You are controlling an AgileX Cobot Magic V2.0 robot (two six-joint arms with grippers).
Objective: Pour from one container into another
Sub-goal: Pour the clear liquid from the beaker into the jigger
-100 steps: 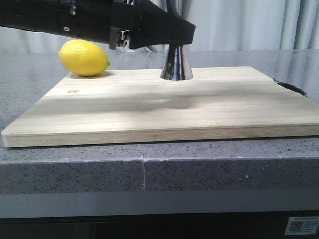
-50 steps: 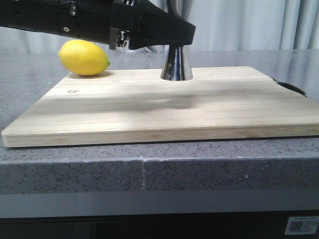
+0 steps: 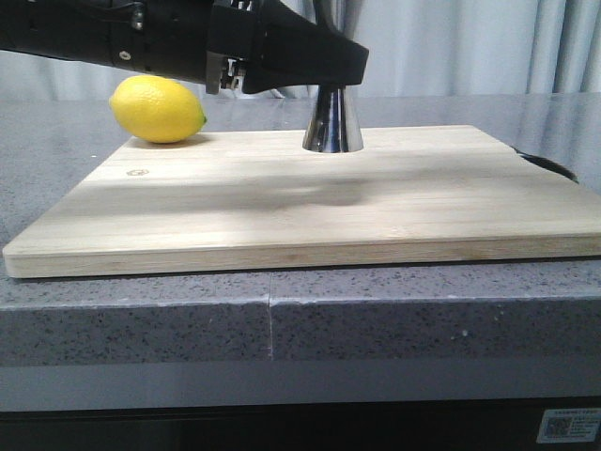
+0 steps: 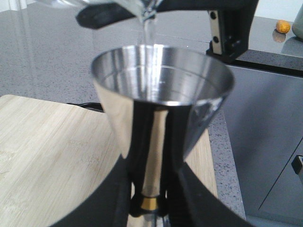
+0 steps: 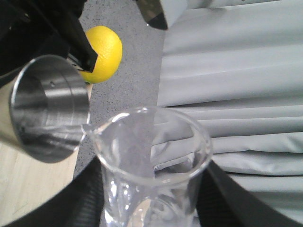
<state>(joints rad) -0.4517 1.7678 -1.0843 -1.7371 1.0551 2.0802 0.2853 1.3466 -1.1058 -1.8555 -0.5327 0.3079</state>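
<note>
Grey speckled counter, pale curtain behind. A bamboo cutting board (image 3: 310,193) covers most of the counter top; a lemon (image 3: 157,109) sits off its far left corner, at about 10 o'clock from board centre in the front view.

The jigger (image 3: 332,118) is held upright in the air above the board, roughly 12 o'clock from centre. Its long axis is vertical and its waist is hidden behind the left arm in the front view. The left gripper (image 4: 151,208) is clamped on the narrow waist, pads either side of the gold band (image 4: 150,203). Some liquid is already in the upper cup; I cannot read the level.

The beaker (image 5: 151,161) is held by the right gripper (image 5: 149,215), dark fingers pressed to both sides of the glass. It is tipped over, long axis near horizontal, spout aimed at the jigger mouth. In the left wrist view the lip (image 4: 144,10) hangs directly above the cup, near 12 o'clock of the rim, just apart from the steel. A thin clear stream (image 4: 147,33) drops from it into the bowl.

Judgement: pour is mid-way. Next move turns on keeping the spout over the mouth. The right arm does the tilting while the left only steadies. Risk: stream drifting to the rim and running down the outside.
</note>
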